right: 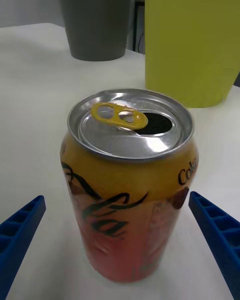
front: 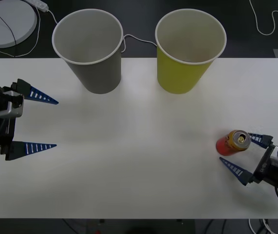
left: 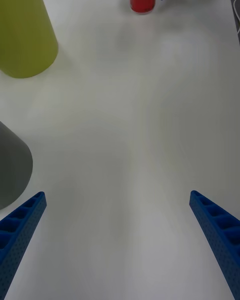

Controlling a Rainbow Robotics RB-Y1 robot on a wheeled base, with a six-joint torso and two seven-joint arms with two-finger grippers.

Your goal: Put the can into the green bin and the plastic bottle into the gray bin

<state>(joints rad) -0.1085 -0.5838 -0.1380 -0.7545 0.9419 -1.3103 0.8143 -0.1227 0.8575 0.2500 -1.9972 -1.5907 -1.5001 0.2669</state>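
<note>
Can (right: 129,180) stands upright on the desk (front: 139,165), well apart from the green bin (front: 187,53), between the spread fingers of the right pincer (front: 243,156). Opened, probably light, thin-walled and slick; grip mid-body gently. Left pincer (front: 44,123) waits open.

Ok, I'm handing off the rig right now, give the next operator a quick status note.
Right claw: open, fingers either side of the can, not closed on it.
Left claw: open, idle at the table's left side, holding nothing.
The can stands upright on the table, front right, tab already opened.
Gray bin back left, green bin back right, both upright, nothing seen inside.
Done: nothing binned.
Left: grip the can, drop it in the green bin. No plastic bottle visible.
</note>
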